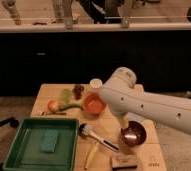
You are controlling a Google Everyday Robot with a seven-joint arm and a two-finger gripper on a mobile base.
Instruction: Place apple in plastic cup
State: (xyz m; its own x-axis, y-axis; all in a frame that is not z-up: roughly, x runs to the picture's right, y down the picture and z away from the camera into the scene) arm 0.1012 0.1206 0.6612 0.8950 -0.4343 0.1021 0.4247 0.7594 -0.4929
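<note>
Reaching in from the right, the white arm (154,107) covers the right side of the wooden table (45,93). Gripper (121,122) is mostly hidden under the arm, only a pale bit showing next to the dark metal bowl (133,135); jaws spread wide, nothing held. Apple (53,105) sits on the table at left, just in front of the pale green plastic cup (65,95), well apart from the gripper. Orange bowl (94,104) lies between apple and gripper. Cream-white cup (95,84) stands at the back. Green tray (39,120) in front holds a sponge (49,141).
</note>
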